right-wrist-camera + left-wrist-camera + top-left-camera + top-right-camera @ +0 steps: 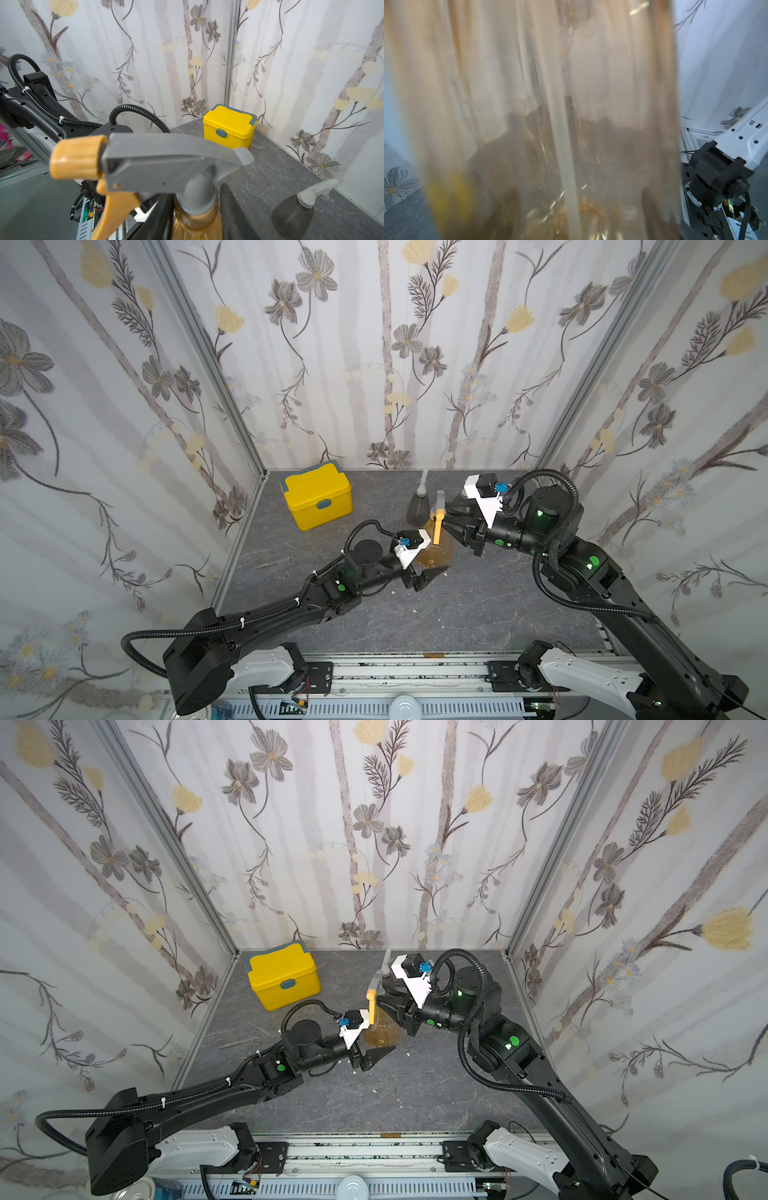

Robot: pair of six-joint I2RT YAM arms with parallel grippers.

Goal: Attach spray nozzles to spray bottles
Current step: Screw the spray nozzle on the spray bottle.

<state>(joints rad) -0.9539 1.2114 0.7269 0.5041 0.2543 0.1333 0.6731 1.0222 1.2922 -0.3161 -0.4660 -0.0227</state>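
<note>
1. Amber spray bottle [432,549] seen upright at mid-table; body clasped between left gripper [438,562] jaws.
2. Orange-tipped spray nozzle [166,162] seated on its neck; right gripper [196,220] jaws set close either side of the collar; contact cannot be told.
3. Grey spray bottle [293,218], whitish nozzle [315,190] fitted, noted just behind; yellow box [318,499] near back corner.

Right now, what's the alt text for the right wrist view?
A grey spray nozzle with orange tip and trigger sits on the amber bottle, flanked by the right gripper. Behind, a yellow box stands in the corner, and a grey bottle wears a whitish nozzle.
</note>
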